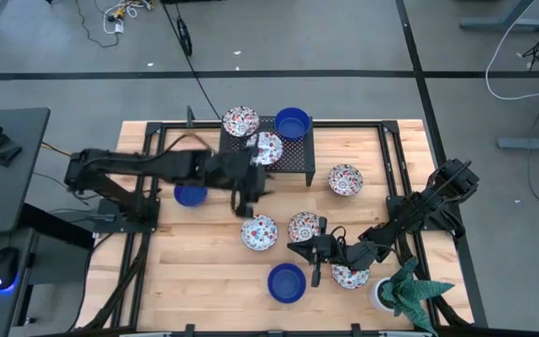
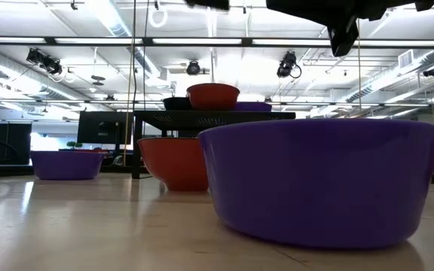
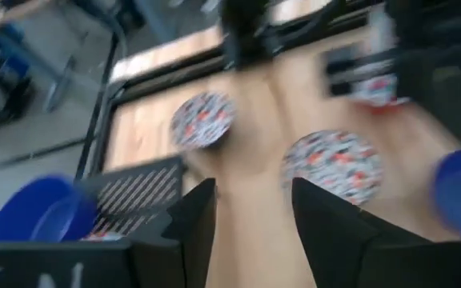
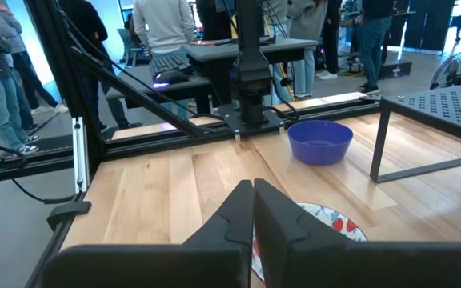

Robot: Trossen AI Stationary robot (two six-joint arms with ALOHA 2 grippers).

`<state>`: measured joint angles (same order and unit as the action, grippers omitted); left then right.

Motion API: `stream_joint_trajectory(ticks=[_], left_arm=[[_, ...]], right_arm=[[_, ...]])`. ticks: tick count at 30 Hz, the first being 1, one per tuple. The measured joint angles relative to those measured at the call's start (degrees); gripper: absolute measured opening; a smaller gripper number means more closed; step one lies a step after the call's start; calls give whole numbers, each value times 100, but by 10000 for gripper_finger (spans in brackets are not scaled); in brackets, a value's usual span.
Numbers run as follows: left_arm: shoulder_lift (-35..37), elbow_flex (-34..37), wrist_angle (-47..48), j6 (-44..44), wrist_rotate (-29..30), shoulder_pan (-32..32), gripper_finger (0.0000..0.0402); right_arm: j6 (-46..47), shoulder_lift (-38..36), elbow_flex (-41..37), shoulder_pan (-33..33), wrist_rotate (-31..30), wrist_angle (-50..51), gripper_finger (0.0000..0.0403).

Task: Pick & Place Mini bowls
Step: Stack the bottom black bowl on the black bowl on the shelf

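Three mini bowls sit on the black rack: two floral and one blue. On the table stand floral bowls and blue ones. My left gripper hangs open above the table, near the rack's near edge, over bare wood with floral bowls beyond its fingers. My right gripper is shut, well above the table, with a floral bowl that shows just past its fingers.
A white pot with a green plant stands at the near right corner. Black frame rails run along the table's sides. People stand in the room beyond. In the low view a blue bowl fills the foreground.
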<state>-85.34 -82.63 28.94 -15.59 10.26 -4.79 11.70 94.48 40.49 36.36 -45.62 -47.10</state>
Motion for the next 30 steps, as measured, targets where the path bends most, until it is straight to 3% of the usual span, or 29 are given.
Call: stream_joint_trajectory(ticks=[4, 9, 17, 24, 30], left_arm=[[358, 296, -180, -38, -75, -709, 150], [1062, 1458, -1019, 432, 650, -1560, 117], [2031, 4063, -3767, 1325, 1932, -2684, 75], [2168, 6075, -6399, 1990, 2873, -3293, 58], [2166, 7353, -8070, 2491, 3069, -3339, 55]], right_arm=[[-6, 1, 0, 0, 1, 16, 16], [7, 2, -2, 0, -1, 105, 16], [-8, 2, -2, -39, 2, 88, 16], [70, 20, -2, -235, 4, 66, 16], [928, 319, -2, -614, 407, -389, 16]])
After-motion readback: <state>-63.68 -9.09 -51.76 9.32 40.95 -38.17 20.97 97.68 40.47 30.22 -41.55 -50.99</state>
